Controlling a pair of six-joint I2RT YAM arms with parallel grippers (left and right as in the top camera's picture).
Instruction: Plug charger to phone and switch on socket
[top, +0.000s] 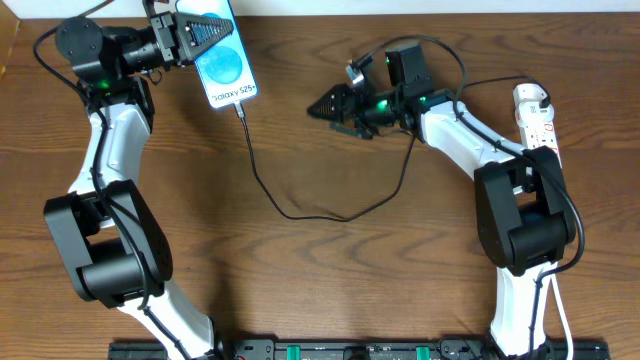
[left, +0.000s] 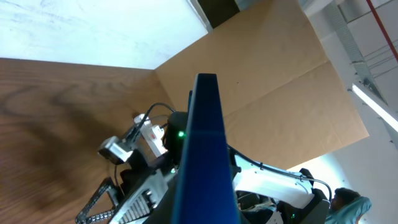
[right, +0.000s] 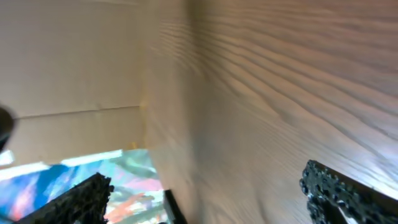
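Note:
The phone (top: 226, 66) is at the far left of the overhead view, its blue screen facing up, and my left gripper (top: 198, 34) is shut on its upper end. The left wrist view shows the phone (left: 205, 155) edge-on as a blue slab. The charger (top: 340, 215) is a thin black cable whose plug tip sits at the phone's lower edge; it loops across the table and passes behind my right arm, so its adapter is hidden. My right gripper (top: 326, 105) stands open over bare wood right of the phone, holding nothing. Its fingertips (right: 333, 190) are spread wide. The socket (top: 537, 118) lies at the far right.
Cardboard walls stand at the table's left and right ends. The right arm's thicker black cables (top: 455, 60) arch over its wrist near the socket. Both arm bases stand at the front edge, left and right.

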